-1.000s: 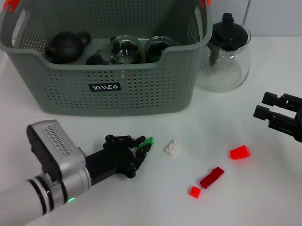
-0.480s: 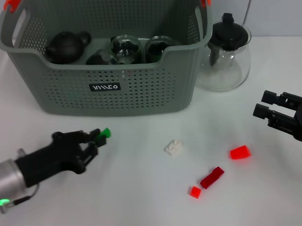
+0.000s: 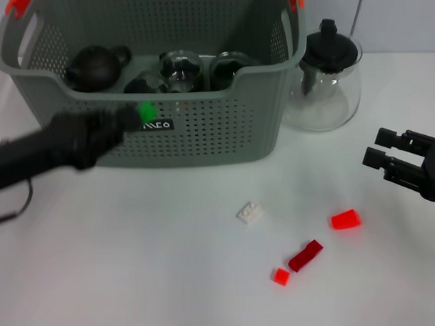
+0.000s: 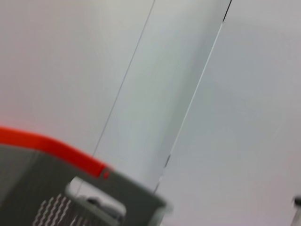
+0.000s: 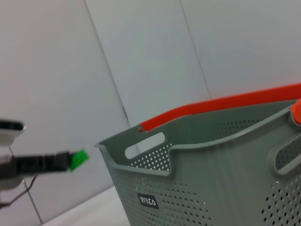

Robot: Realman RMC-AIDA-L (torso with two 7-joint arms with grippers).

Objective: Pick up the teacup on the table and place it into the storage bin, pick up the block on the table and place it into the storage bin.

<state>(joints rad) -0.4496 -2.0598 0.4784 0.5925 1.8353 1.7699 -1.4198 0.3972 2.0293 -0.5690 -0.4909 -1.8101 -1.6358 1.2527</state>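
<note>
The storage bin (image 3: 159,129) sits at the back-left of the white table (image 3: 135,266), front wall w/ black label facing the robot. Inside it: a dark teapot (image 3: 94,66) and a few glass cups (image 3: 180,68), packed along the front. Just beside the bin, on its right, stands a glass pitcher (image 3: 329,77) w/ black lid.

The left arm reaches in from the left edge, dark and smeared, up off the table. The left gripper (image 3: 134,116) is clamped on a small green block (image 3: 147,110), which pokes out at the fingertips. In the head view the block lies over the bin's front wall, just under the rim, near the label. Right wrist view shows the same block (image 5: 79,159) off to the side of the bin (image 5: 211,179), about level w/ the rim and apart from it. So the bin's opening lies up and beyond the block, away from the robot. My read: next move needs more lift to clear the rim, then forward over the interior, then release. Risk is clipping the front wall if it goes forward too low.

The right gripper (image 3: 380,156) hovers at the right edge, jaws spread, holding nothing, well apart from the bin.

Loose on the table, center-right: a white block (image 3: 249,213), a red wedge (image 3: 345,219), a dark red bar (image 3: 305,255), a small red cube (image 3: 281,277). These are nearer the right gripper.
</note>
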